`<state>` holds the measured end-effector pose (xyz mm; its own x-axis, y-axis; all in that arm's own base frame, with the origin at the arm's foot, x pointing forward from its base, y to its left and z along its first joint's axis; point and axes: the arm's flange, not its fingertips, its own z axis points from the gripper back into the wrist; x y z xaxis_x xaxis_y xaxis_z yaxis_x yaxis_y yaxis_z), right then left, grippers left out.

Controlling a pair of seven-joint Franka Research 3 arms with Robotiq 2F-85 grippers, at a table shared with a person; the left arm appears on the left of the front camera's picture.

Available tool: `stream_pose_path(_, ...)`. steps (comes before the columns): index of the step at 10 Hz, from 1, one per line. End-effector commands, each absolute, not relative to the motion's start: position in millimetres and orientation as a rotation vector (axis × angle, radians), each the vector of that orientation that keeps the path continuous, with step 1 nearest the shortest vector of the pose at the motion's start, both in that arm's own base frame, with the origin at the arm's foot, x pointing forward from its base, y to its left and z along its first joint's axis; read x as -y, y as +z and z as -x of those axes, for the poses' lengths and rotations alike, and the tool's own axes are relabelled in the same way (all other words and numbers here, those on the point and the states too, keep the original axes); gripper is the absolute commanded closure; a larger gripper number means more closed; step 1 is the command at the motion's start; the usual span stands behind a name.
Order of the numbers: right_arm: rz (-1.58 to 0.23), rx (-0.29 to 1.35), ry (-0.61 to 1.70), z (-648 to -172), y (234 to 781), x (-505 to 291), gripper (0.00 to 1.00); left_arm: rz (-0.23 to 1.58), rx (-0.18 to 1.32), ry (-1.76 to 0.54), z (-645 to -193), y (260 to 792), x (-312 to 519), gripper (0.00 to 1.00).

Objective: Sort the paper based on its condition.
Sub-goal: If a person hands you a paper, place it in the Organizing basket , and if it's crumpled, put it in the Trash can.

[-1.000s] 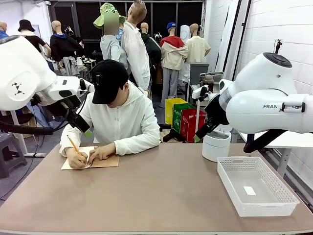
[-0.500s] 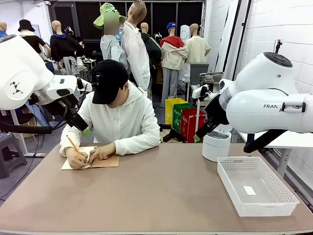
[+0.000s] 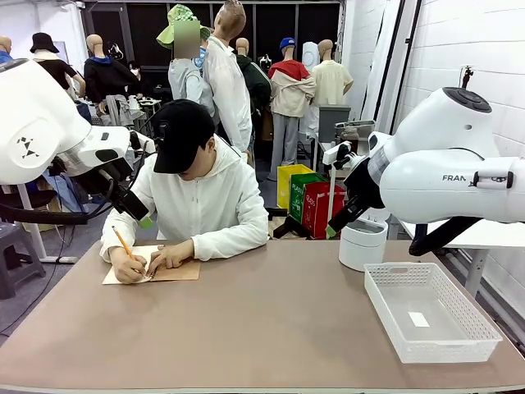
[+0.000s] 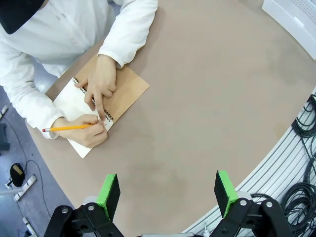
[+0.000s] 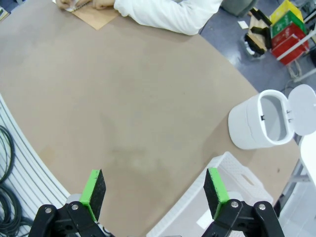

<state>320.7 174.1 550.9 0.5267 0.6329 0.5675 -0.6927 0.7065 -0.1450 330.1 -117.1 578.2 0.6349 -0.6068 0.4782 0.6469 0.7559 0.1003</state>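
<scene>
Paper (image 4: 69, 102) — white, flat, uncrumpled

Workshop room. A brown bench (image 3: 271, 320) spreads below the right hand (image 3: 330, 231). To that hand's right rises a white-painted brick wall (image 3: 447, 49). Far behind it, dark black-framed panels (image 3: 271, 20) line the back. Yellow, green and red crates (image 3: 316, 205) stand just behind the hand on a grey floor (image 3: 41, 287).

Basket (image 3: 451, 349) on table (image 3: 271, 328), near right side. Small slip (image 3: 418, 319) lies in basket. Bin (image 3: 362, 244) just behind basket, on the table near its far edge. Notebook (image 3: 182, 271) well left of basket, far side; writing hand (image 3: 130, 268) with pencil (image 3: 123, 241) and other hand (image 3: 168, 257) on it, person (image 3: 205, 197) behind.
</scene>
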Motion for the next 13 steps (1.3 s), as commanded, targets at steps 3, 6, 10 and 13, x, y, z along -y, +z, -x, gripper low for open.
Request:
stream_pose_path(3,-0.106,0.634,0.795,-320.8,550.7,-174.3,0.0,0.1,0.515,-0.73,-329.4,578.7,117.4,0.0)
stream_pose_path(6,-0.106,0.634,0.795,-320.8,550.7,-174.3,0.0,0.1,0.515,-0.73,-329.4,578.7,117.4,0.0)
stream_pose_path(10,-0.106,0.634,0.795,-320.8,550.7,-174.3,0.0,0.1,0.515,-0.73,-329.4,578.7,117.4,0.0)
stream_pose_path(13,-0.106,0.634,0.795,-320.8,550.7,-174.3,0.0,0.1,0.515,-0.73,-329.4,578.7,117.4,0.0)
